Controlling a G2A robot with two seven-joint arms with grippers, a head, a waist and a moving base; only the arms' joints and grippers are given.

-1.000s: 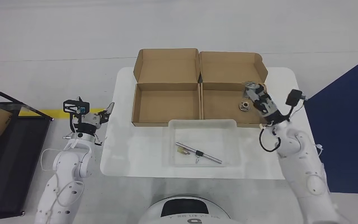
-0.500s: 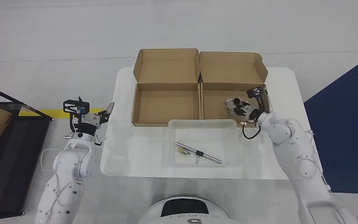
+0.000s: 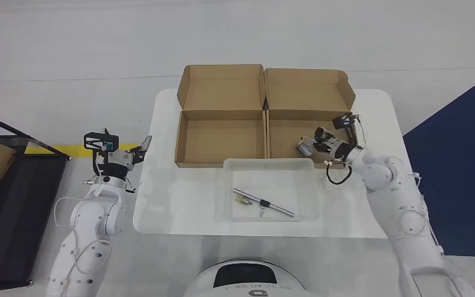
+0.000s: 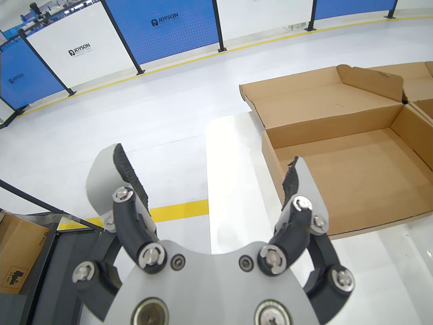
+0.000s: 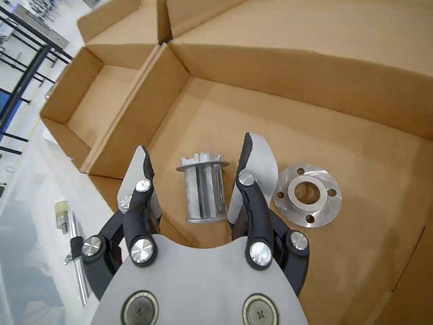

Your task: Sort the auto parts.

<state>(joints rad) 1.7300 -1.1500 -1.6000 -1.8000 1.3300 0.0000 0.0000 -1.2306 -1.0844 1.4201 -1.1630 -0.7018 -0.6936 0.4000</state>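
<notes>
Slotted hub (image 5: 204,191) inside your right pincer (image 5: 196,142), spread wide, flange disc (image 5: 308,196) just outside one finger, left pincer (image 4: 206,152) wide too.

Here's the right claw (image 5: 196,143), spread wide, w/ the grey ribbed cylinder (image 5: 204,191) sitting btwn its fingers (image 5: 257,157), clear of both. It has a slotted body and a flanged, toothed end pointing away from the claw. Looks to lie on its side on the floor of the right cardboard box (image 5: 304,86). Just outside one finger, on the same floor, is the flat round flange disc (image 5: 308,196): shiny, big centre bore, 4 small holes, lying flat, apart from the cyl. Off the claw's other side, outside the box, is the slim metal rod (image 5: 77,262) w/ black collar, flat in the clear tray (image 3: 231,165).
</notes>
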